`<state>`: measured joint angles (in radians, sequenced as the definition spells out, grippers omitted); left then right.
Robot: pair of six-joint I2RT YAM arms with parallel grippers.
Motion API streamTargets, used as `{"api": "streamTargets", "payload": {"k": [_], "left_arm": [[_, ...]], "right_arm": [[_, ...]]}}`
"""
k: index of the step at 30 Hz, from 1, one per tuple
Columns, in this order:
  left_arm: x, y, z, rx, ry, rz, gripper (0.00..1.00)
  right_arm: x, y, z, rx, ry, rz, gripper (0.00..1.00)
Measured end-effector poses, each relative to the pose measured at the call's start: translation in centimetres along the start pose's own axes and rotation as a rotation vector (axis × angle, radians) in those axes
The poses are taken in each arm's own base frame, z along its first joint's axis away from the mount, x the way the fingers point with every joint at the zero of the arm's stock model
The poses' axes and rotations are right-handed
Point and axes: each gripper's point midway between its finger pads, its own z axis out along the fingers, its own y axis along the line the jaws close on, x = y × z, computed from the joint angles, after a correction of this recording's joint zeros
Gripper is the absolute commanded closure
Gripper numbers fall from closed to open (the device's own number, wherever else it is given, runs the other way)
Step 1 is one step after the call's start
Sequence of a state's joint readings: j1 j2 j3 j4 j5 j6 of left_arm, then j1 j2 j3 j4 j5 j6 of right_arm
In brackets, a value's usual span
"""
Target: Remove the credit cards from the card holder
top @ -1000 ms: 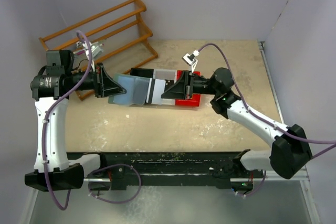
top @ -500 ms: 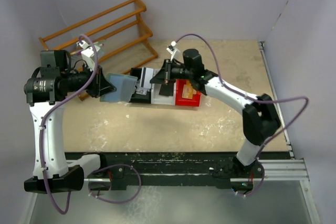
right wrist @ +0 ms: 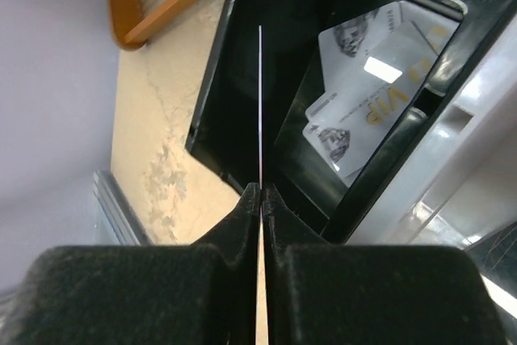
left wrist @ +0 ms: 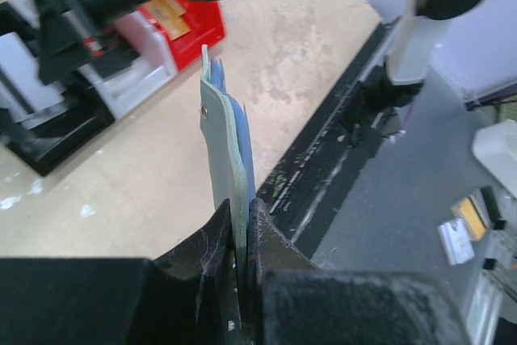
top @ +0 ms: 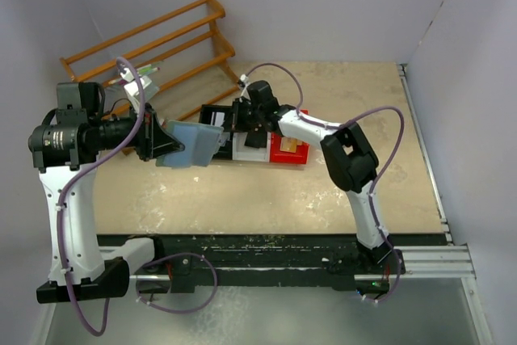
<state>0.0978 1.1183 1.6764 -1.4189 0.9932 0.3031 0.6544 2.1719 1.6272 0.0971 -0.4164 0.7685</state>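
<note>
holding one thin card (right wrist: 260, 103) edge-on in the right gripper (right wrist: 260, 199), fingers shut tight on it, right above the black bin (right wrist: 212, 94). seeing grey-white cards (right wrist: 367, 86) flat in that bin already. gripping the card holder (left wrist: 230, 143) in the left gripper (left wrist: 242, 280), fingers shut on its near edge, up off the table (top: 323, 191), near that bin and to its left.

looks like the drop step. go down a little first, to stop the card from bouncing out. open the right fingers slowly and only a bit. watch for the card sticking to a pad. lift straight up after. hold the card holder steady on the left, free edge toward the right arm, ready for the next pull. can't tell the number of cards left inside.
</note>
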Motion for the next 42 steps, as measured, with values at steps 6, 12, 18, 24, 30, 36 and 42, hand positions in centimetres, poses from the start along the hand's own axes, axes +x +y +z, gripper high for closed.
{"api": "streamTargets", "payload": {"k": [6, 12, 18, 24, 30, 36, 42], "left_arm": [[-0.4, -2.7, -0.2, 0.134, -0.032, -0.01, 1.0], [-0.7, -3.5, -0.2, 0.182, -0.049, -0.013, 1.0], [-1.2, -4.6, -0.5, 0.237, -0.074, -0.009, 1.0], [-2.2, -6.2, -0.9, 0.329, -0.112, -0.022, 1.0], [-3.4, -7.3, -1.3, 0.42, -0.143, -0.065, 1.0], [-4.3, -8.2, -1.7, 0.487, -0.163, -0.105, 1.0], [-4.4, -8.3, -1.7, 0.514, -0.17, -0.146, 1.0]], "right_arm": [[-0.4, -1.1, 0.7, 0.055, -0.006, 0.021, 0.85], [-0.1, -1.4, 0.3, 0.085, 0.008, 0.026, 0.72], [-0.8, 2.0, -4.0, 0.037, -0.023, -0.021, 0.43], [-0.3, 13.1, -16.2, -0.344, -0.146, -0.217, 0.23], [5.4, 17.7, -24.9, -0.708, -0.167, -0.403, 0.26], [7.5, 19.0, -26.8, -0.859, -0.126, -0.423, 0.31], [8.5, 22.5, -29.1, -0.993, -0.14, -0.478, 0.43]]}}
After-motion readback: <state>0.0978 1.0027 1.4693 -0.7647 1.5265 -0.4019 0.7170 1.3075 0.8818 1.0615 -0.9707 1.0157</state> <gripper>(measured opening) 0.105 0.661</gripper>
